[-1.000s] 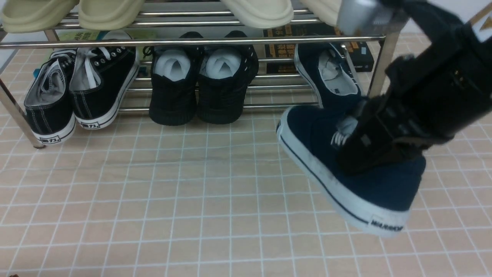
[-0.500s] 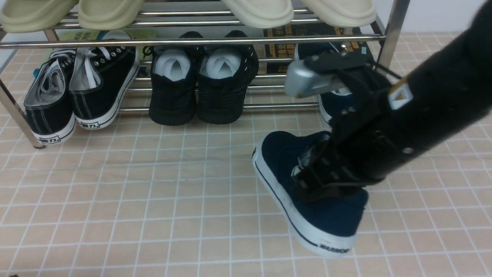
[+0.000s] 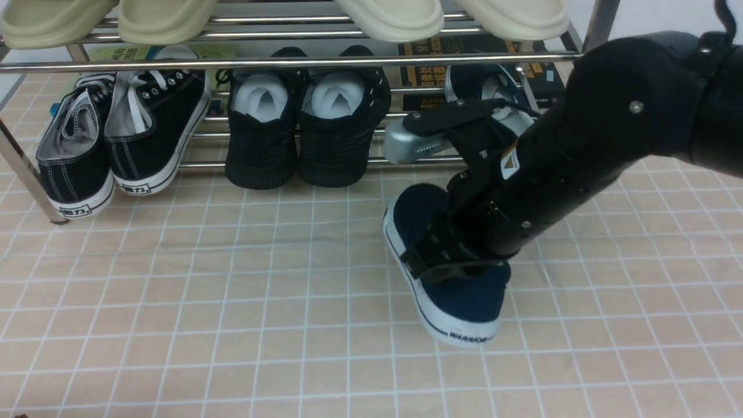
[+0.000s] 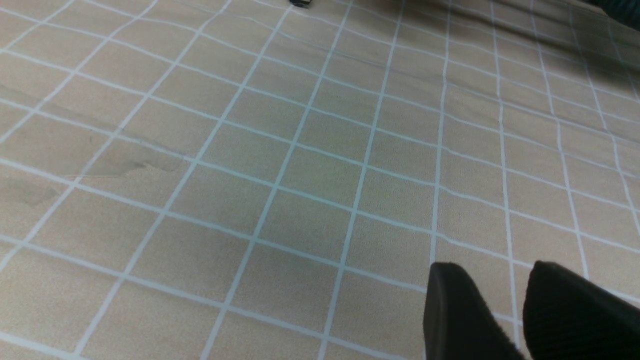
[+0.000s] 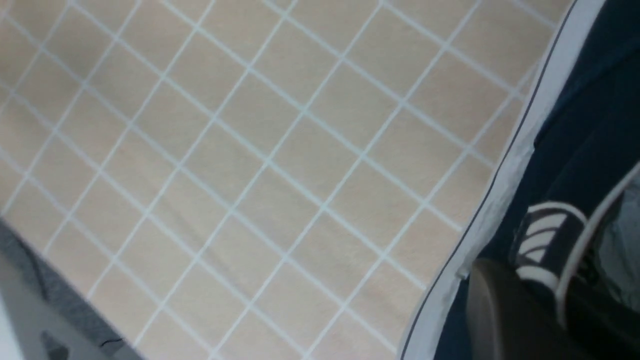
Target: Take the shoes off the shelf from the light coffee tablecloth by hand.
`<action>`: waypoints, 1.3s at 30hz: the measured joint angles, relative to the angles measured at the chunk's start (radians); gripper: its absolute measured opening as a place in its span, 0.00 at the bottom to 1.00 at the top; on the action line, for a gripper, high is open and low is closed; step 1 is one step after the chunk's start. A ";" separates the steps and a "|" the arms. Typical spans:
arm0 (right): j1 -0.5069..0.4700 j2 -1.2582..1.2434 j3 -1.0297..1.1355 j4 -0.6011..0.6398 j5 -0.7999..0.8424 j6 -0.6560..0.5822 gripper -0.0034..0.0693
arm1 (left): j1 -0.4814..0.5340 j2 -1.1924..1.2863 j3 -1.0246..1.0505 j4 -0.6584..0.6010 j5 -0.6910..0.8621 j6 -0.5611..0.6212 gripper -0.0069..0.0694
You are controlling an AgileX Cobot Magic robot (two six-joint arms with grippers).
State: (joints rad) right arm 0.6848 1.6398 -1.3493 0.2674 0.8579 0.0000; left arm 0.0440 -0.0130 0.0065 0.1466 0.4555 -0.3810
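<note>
Gridded tablecloth (image 3: 232, 302) — silver shelf (image 3: 290, 62) atop

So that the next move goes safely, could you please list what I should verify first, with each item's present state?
1. Grip: the right gripper is closed on the held navy slip-on at its opening: ok.
2. Clearance: the held navy slip-on is clear of the shelf, in front of its lower bars: ok.
3. Sole flat on the light coffee tablecloth: cannot tell, the contact is not visible.
4. The second navy slip-on off the shelf: not ok, it sits on the lower tier.
5. The left gripper free: ok, jaws slightly apart over bare cloth, holding nothing.
</note>
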 joint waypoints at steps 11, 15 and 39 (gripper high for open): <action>0.000 0.074 -0.004 -0.144 -0.074 0.074 0.10 | 0.000 0.000 0.000 0.000 0.000 0.000 0.41; 0.000 0.121 -0.004 -0.147 -0.112 0.074 0.11 | 0.000 0.000 0.000 0.000 0.000 0.000 0.41; -0.001 0.195 -0.075 -0.017 -0.012 0.122 0.53 | 0.000 0.000 0.000 0.000 0.000 0.000 0.41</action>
State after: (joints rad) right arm 0.6838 1.8344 -1.4239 0.2501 0.8463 0.1216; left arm 0.0440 -0.0130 0.0065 0.1466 0.4555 -0.3810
